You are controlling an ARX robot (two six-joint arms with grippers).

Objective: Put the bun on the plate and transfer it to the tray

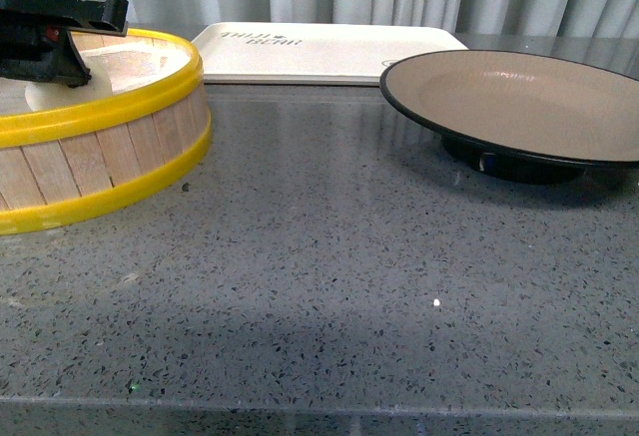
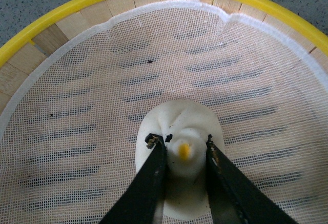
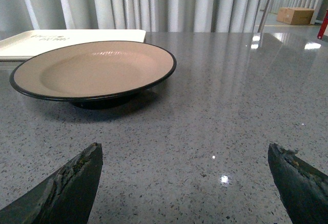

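Left gripper [image 2: 183, 143] clamps the bun [image 2: 179, 116] in the steamer basket [image 1: 100, 107], upper left of front frame; right gripper [image 3: 184, 152] gapes wide.

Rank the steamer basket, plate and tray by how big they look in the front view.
1. Steamer basket, cropped at the frame edge.
2. Plate, also cropped; nearly matches the basket.
3. Tray, a thin strip; it lies farther back, so true size is unsure.

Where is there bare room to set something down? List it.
Bare: the counter between steamer and plate, and the near strip before them. Plate and the visible tray are empty. Crowded: the steamer, with bun and left gripper.
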